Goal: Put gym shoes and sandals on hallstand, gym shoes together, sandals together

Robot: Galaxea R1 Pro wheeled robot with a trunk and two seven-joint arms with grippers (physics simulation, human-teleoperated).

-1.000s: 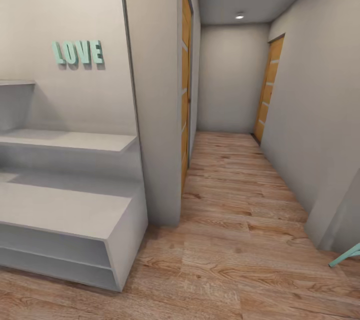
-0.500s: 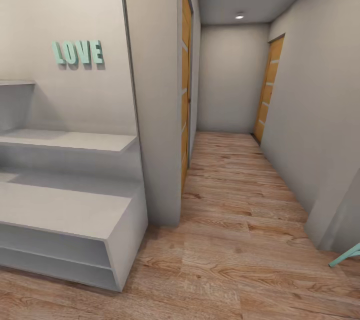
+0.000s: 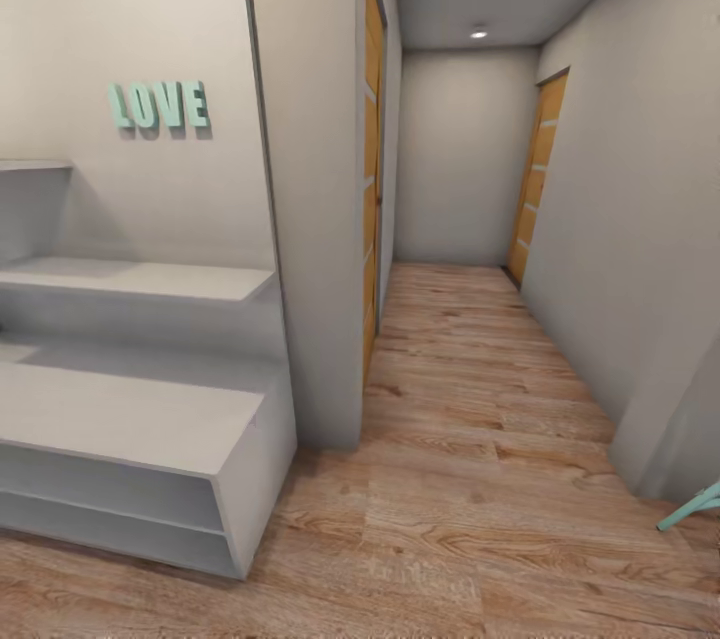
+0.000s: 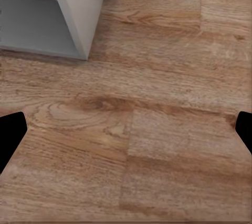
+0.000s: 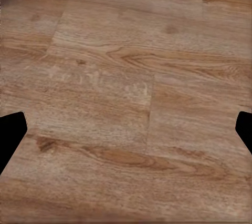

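- From the head view I see the wide pale grey hallstand with two open shelf levels at my left, standing on the light brown wood-plank corridor floor
- No shoes or sandals visible, so I cannot say which way they lie from either arm
- Left jaws are spread over bare planks just beside the hallstand's corner; right jaws are spread too, over floor
- I judge I must turn to search

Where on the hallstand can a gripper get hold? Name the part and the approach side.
Probably the thin shelf board between the hallstand's two open levels: its front edge is slim, with open space above and below. Come from the open front, over the corridor floor. The end panel looks too broad.
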